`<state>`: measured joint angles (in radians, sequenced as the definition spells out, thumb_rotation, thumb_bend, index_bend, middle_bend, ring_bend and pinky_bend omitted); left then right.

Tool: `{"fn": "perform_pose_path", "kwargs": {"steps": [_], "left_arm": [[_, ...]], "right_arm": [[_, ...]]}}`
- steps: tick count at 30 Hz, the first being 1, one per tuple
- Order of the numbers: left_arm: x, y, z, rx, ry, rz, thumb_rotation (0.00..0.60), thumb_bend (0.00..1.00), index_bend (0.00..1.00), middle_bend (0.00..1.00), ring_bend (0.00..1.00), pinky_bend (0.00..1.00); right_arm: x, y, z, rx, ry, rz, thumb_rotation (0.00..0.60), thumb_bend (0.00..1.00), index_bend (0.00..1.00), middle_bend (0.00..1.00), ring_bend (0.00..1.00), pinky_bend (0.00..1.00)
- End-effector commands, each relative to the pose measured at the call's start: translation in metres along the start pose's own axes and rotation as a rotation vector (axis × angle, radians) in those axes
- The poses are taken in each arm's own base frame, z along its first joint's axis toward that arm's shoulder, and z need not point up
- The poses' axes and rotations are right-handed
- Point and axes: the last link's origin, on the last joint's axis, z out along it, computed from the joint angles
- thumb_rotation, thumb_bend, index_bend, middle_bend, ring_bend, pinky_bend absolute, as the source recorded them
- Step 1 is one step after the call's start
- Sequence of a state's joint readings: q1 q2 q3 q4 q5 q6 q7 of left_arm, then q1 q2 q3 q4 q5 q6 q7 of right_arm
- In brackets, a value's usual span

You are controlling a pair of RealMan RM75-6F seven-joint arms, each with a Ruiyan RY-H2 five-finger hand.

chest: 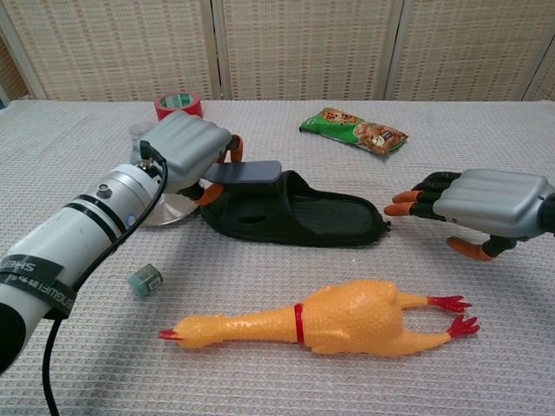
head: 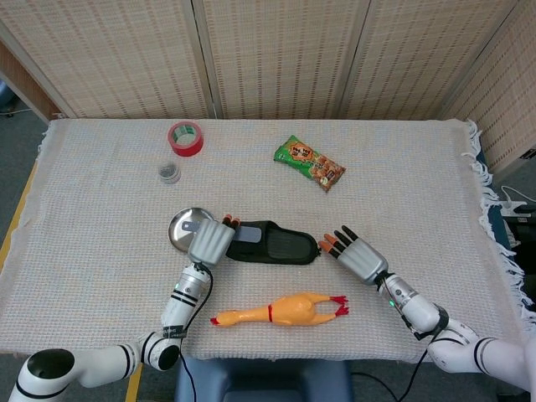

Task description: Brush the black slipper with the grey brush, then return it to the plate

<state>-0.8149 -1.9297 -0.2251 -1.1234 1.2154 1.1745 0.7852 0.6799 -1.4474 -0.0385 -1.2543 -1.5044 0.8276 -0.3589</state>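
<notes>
On the tabletop (head: 419, 184) I see the black slipper (chest: 295, 217) lying mid-scene, my left hand (chest: 186, 152) gripping the grey brush (chest: 243, 172) over its left end. My right hand (chest: 486, 204) hovers just right of the slipper, holding nothing (fingers apart). The plate (head: 182, 228) sits at the slipper's left.

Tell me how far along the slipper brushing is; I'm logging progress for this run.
Done: the left hand has picked up the grey brush. In hand: it holds the brush over the strap end of the black slipper, so brushing looks under way. The right hand hovers open beside the slipper's other end, apart from it. Left: finish brushing, then return the brush to the plate.
</notes>
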Motion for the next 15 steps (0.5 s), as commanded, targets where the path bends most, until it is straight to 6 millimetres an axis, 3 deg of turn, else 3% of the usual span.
{"fn": "perform_pose_path", "kwargs": {"steps": [1, 15], "left_arm": [[0.001, -0.0001, -0.0003, -0.002, -0.001, 0.004, 0.6, 0.69, 0.77, 0.89, 0.87, 1.0], [0.0039, -0.0095, -0.0026, 0.009, 0.001, 0.009, 0.6, 0.69, 0.77, 0.89, 0.87, 1.0]], "right_arm": [[0.0038, 0.0004, -0.0014, 0.014, 0.014, 0.035, 0.6, 0.55, 0.0, 0.0, 0.0, 0.0], [0.0047, -0.0062, 0.0053, 0.057, 0.057, 0.066, 0.6, 0.55, 0.0, 0.0, 0.0, 0.0]]}}
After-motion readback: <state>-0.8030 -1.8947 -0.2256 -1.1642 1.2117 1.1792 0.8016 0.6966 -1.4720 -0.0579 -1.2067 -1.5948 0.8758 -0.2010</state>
